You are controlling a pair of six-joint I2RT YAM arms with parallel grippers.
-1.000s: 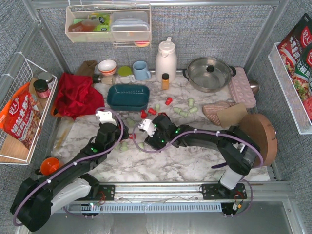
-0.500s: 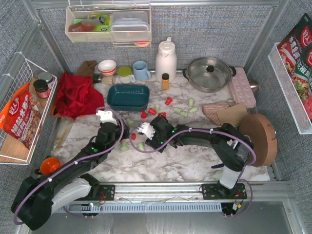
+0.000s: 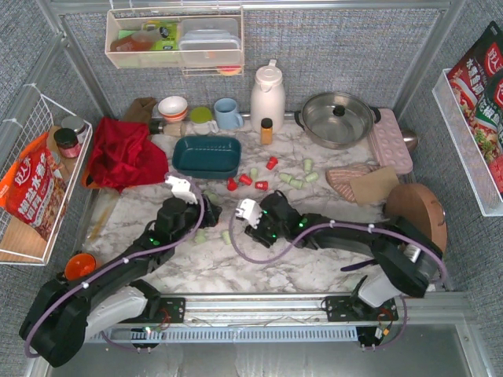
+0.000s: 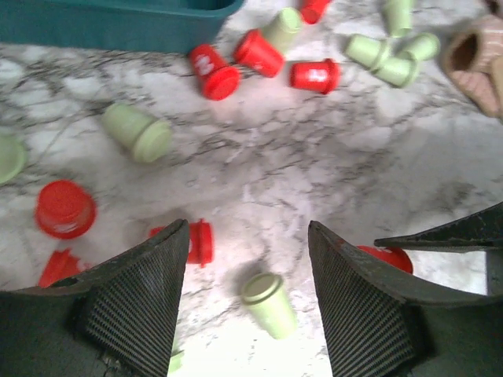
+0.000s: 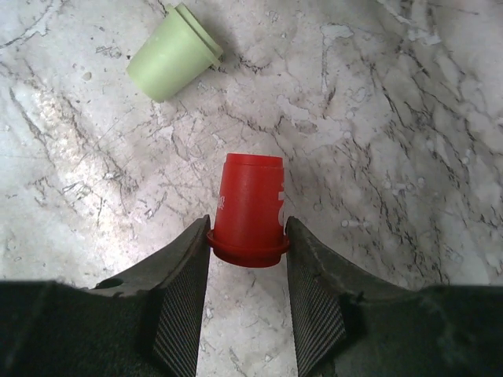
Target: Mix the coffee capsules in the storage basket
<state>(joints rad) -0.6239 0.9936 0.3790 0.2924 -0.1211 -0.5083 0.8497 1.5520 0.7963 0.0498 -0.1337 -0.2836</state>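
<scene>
The dark teal storage basket (image 3: 207, 155) stands behind the arms and looks empty; its wall shows in the left wrist view (image 4: 118, 23). Red capsules (image 3: 246, 179) and mint green capsules (image 3: 292, 180) lie scattered on the marble in front of it and to its right. My left gripper (image 3: 207, 215) (image 4: 247, 232) is open low over the marble, with a green capsule (image 4: 267, 305) lying between its fingers and a red capsule (image 4: 198, 241) beside the left finger. My right gripper (image 3: 253, 231) (image 5: 247, 228) is shut on a red capsule (image 5: 250, 206), gripping its rim. A green capsule (image 5: 173, 51) lies ahead of it.
A white kettle (image 3: 267, 94), a steel pot (image 3: 338, 118), an orange-brown bottle (image 3: 266, 130), a blue mug (image 3: 228, 114) and bowls stand along the back. A red cloth (image 3: 122, 153) lies left of the basket. A round wooden board (image 3: 418, 214) and a pink tray (image 3: 391, 141) are at the right.
My right gripper has barely moved, its elbow dropping lower. My left gripper has shifted a little to the right.
</scene>
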